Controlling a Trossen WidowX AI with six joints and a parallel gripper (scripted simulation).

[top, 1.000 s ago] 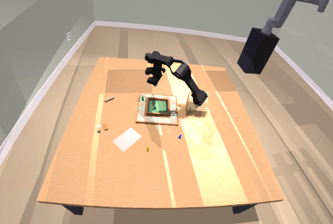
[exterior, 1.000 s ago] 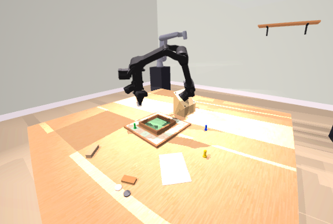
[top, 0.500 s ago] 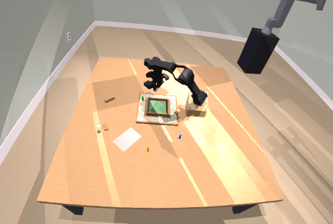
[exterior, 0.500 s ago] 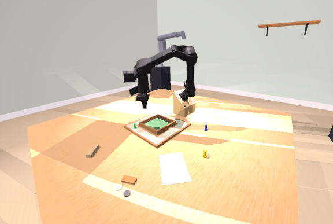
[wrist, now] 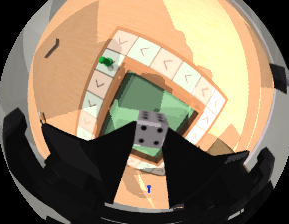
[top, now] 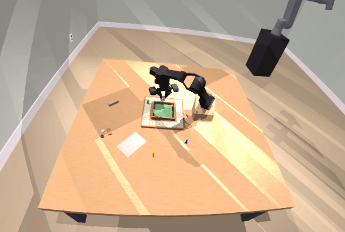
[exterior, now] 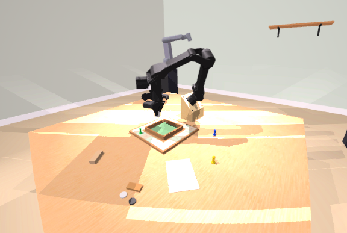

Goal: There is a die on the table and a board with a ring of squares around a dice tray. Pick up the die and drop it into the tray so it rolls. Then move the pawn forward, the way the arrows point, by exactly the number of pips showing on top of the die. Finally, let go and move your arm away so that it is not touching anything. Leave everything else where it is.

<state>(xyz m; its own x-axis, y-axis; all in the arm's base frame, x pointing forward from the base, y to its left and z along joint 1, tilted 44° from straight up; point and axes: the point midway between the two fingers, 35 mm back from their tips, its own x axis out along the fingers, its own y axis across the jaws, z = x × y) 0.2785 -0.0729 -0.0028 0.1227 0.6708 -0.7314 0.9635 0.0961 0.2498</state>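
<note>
Gripper (wrist: 149, 152) clamped on die (wrist: 151, 129), raised above tray (wrist: 128, 99)

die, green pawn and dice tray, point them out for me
die (wrist: 151, 129), wrist view, its dotted face between the jaws
green pawn (exterior: 140, 130), exterior view, its body on a corner square
dice tray (top: 152, 111), top view, its left wooden rim

Bright bands of warm light and darker shadow patches stripe the pale wooden worktop (top: 90, 165); the wrist view is a fisheye circle, black-edged and bent.
</note>
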